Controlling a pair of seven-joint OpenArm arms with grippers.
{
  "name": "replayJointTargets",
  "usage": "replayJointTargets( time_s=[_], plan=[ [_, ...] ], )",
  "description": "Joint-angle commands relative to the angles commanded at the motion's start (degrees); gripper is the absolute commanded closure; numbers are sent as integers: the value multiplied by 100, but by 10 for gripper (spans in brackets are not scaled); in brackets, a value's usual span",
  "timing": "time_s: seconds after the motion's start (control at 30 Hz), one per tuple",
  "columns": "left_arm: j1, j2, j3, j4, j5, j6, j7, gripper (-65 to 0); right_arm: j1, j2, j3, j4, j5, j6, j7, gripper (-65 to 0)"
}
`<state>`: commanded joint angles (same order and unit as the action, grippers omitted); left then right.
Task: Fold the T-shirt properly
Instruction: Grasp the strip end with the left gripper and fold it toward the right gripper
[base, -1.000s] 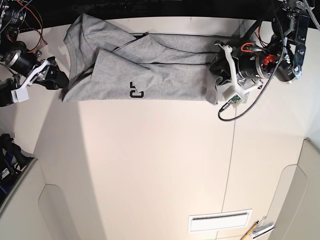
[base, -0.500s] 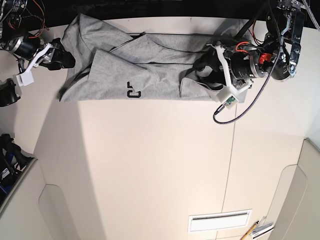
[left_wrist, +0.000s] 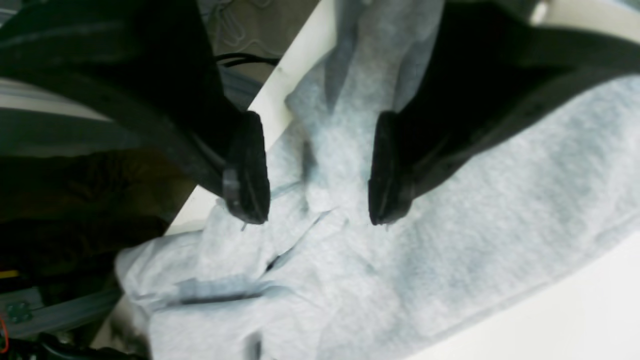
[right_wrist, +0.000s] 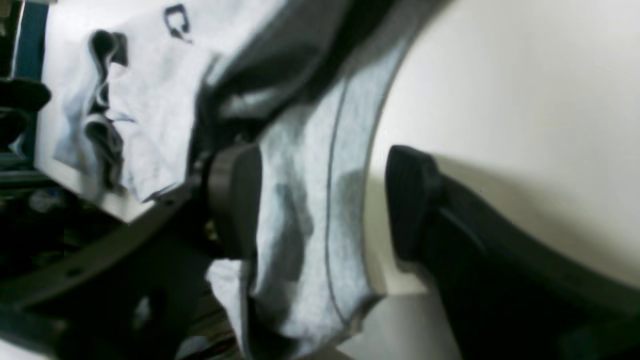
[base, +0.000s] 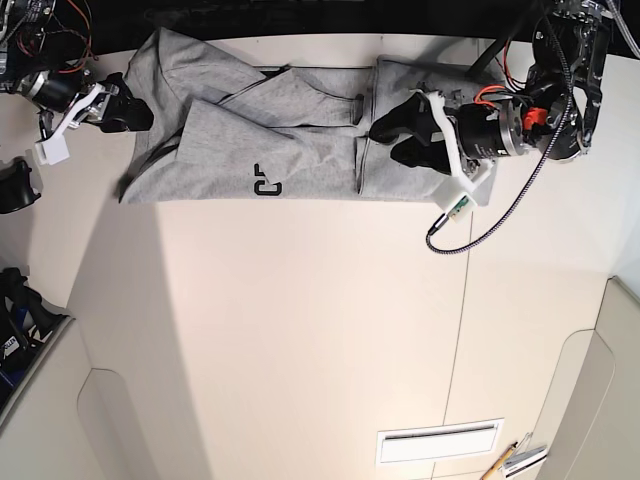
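Here, T-shirt (base: 290, 130) lengthwise along table's (base: 320, 320) far edge

heather-grey T-shirt (base: 290, 135) with black lettering (base: 268, 181) around 7 o'clock on it, cream table (base: 320, 330), black gripper fingers (left_wrist: 247, 167).

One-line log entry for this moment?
heather-grey cotton T-shirt: partly folded, lettering showing | left gripper: open over fabric | right gripper: open, straddling hem

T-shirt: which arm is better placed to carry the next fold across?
Right, probably. The left gripper hangs open over the T-shirt by a flap already turned inward. The right gripper is open at the opposite edge, straddling a hem.
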<state>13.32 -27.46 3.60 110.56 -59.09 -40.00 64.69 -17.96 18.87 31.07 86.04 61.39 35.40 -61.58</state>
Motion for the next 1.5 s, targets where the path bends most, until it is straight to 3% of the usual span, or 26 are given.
replayJointTargets(
  time_s=[0.3,0.63,0.87,1.1,1.13,1.17,1.23,1.3,1.5],
  plan=[
    [0,0,-133,0,44,0,-2,-354,17,-33,-76,-210,920,107,-557,-389],
    [0,-2,-133,0,46,0,-17,-354,350,-623,-101,-210,957,146,-640,-389],
    [0,0,-133,0,66,0,-20,-354,450,-669,-568,-210,892,146,-621,-388],
    [0,-2,-133,0,101,0,-17,-354,544,-669,-811,-210,417,120,-299,-385],
    [0,-2,-138,0,114,0,-17,-354,555,-669,-811,-210,326,122,-238,-369],
    [0,-2,-138,0,114,0,-17,-354,577,-669,-811,-210,254,120,-192,-309],
    [0,-2,-138,0,114,0,-17,-354,619,-667,-811,-210,197,120,-181,-122],
    [0,-2,-138,0,114,0,-17,-354,654,-669,-811,-210,195,120,-179,-3],
    [0,0,-138,0,114,0,-15,-354,697,-667,-811,-210,151,122,-140,0]
  ],
)
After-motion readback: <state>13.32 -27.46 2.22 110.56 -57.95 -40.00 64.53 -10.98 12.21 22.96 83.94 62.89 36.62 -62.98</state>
